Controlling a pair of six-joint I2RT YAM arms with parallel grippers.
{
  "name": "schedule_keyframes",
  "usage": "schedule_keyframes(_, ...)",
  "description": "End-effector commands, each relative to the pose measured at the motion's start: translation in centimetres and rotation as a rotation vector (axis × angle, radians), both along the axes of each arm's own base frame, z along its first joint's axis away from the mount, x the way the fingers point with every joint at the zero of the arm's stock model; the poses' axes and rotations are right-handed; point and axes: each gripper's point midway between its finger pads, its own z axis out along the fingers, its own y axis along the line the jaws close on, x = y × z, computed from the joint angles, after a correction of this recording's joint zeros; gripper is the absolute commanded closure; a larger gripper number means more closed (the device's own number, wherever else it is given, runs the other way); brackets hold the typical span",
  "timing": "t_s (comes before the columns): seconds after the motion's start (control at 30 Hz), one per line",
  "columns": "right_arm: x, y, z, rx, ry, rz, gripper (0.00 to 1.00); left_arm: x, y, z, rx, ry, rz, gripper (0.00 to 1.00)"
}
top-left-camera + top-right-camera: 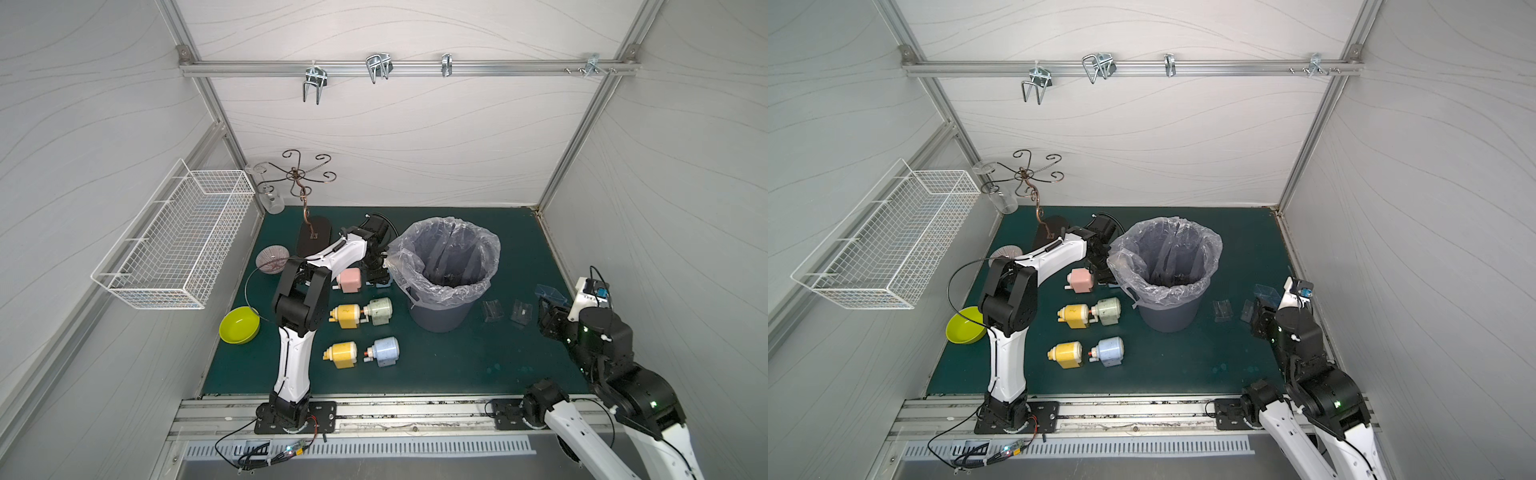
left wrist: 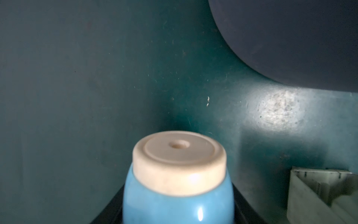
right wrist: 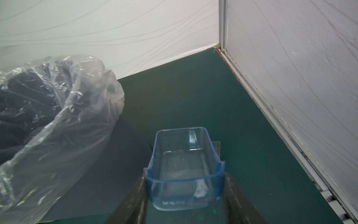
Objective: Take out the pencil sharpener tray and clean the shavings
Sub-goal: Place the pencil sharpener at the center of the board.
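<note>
Dark grey plastic bin with clear bag liner (image 1: 440, 318) sits on the dark green mat (image 1: 457, 365). The right gripper (image 1: 547, 300) pinches a see-through blue plastic tray (image 1: 549, 291); left gripper (image 1: 377, 276) is down over a blue pencil sharpener (image 1: 379, 285) beside the bin.

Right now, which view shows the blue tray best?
Right wrist: the blue tray fills the centre, close up, clamped in the right gripper, interior visible. In both top views it is small and distant. Left wrist misses it.
</note>
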Motion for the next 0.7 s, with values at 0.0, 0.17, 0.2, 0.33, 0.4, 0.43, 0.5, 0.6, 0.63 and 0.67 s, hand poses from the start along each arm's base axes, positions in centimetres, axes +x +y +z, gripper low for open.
schedule_keyframes(0.0, 0.2, 0.0, -0.6, 0.003, 0.052, -0.025, 1.00, 0.7, 0.0, -1.0, 0.034, -0.026, -0.036, 0.51)
schedule_keyframes(0.17, 0.6, 0.5, -1.3, 0.017, 0.086, -0.020, 1.00, 0.5, 0.5, -1.2, 0.049, -0.037, -0.027, 0.08)
schedule_keyframes(0.2, 0.7, 0.5, -1.5, 0.019, 0.095, -0.020, 1.00, 0.4, 0.6, -1.3, 0.051, -0.039, -0.026, 0.01)
schedule_keyframes(0.33, 0.8, 0.3, -2.4, 0.029, 0.126, -0.037, 1.00, 0.5, 0.7, -1.0, 0.049, -0.059, -0.013, 0.01)
schedule_keyframes(0.4, 1.0, 0.2, -3.2, 0.033, 0.144, -0.049, 1.00, 0.6, 0.8, -0.7, 0.052, -0.074, -0.006, 0.00)
schedule_keyframes(0.43, 1.1, 0.2, -3.5, 0.032, 0.152, -0.054, 1.00, 0.7, 0.9, -0.6, 0.051, -0.080, -0.003, 0.00)
schedule_keyframes(0.5, 1.5, 0.1, -4.2, 0.027, 0.179, -0.076, 1.00, 0.8, 0.8, 0.0, 0.043, -0.094, 0.001, 0.00)
schedule_keyframes(0.6, 2.6, 0.1, -5.0, 0.010, 0.210, -0.104, 1.00, 1.1, 0.7, 1.0, 0.030, -0.119, 0.013, 0.00)
schedule_keyframes(0.63, 2.9, 0.0, -5.2, 0.007, 0.218, -0.118, 1.00, 1.1, 0.7, 1.2, 0.029, -0.124, 0.017, 0.01)
schedule_keyframes(0.67, 3.3, -0.2, -5.5, 0.003, 0.227, -0.133, 1.00, 1.1, 0.7, 1.5, 0.025, -0.130, 0.022, 0.00)
